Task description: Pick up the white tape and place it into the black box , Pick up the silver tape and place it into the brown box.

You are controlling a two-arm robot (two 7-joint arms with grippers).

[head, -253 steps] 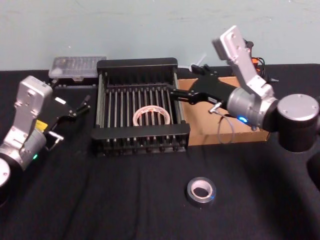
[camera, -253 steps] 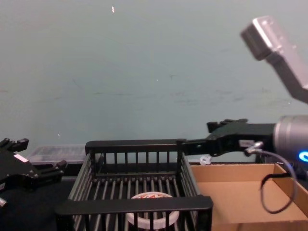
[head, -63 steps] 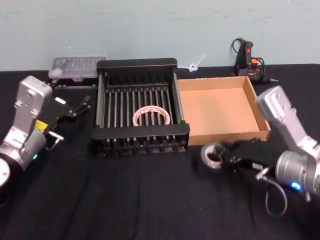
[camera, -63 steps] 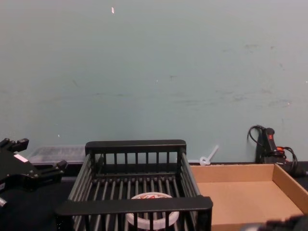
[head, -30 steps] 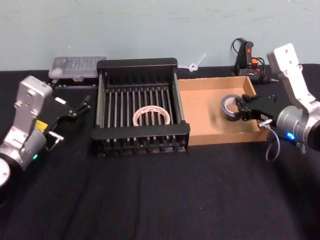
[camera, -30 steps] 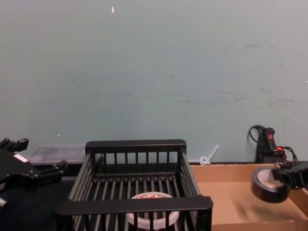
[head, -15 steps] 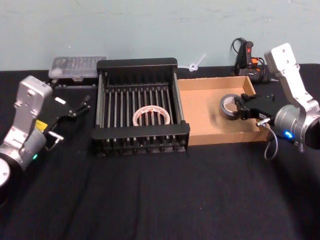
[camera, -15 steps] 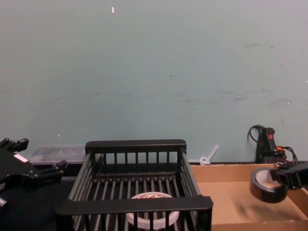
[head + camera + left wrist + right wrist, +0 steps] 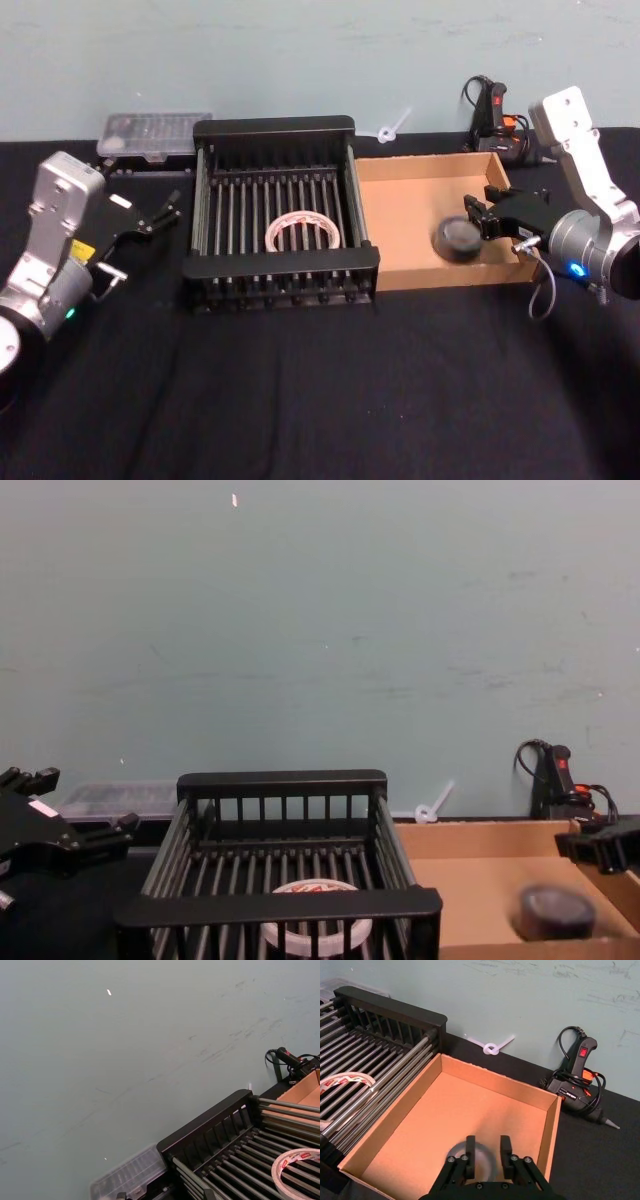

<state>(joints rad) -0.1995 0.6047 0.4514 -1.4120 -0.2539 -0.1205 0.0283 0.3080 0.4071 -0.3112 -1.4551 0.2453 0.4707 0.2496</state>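
Two rolls: both boxed now.
Left gripper (image 9: 165, 212): parked far left of the desk (image 9: 300, 400), jaws unreadable.
White tape (image 9: 301, 231): flat translucent ring on the barred floor of the black box (image 9: 280, 265).
Silver tape (image 9: 458, 240): released since half a second ago, on the brown box (image 9: 400, 215) cardboard floor.
Right gripper (image 9: 484, 1155): jaws parted above the roll.

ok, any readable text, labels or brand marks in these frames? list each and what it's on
None legible.
White tape: red print on its top face, too small and blurred to read.
Left arm: small yellow and white stickers near the left end effector, unreadable.
Black box, brown box, silver tape: no markings visible.
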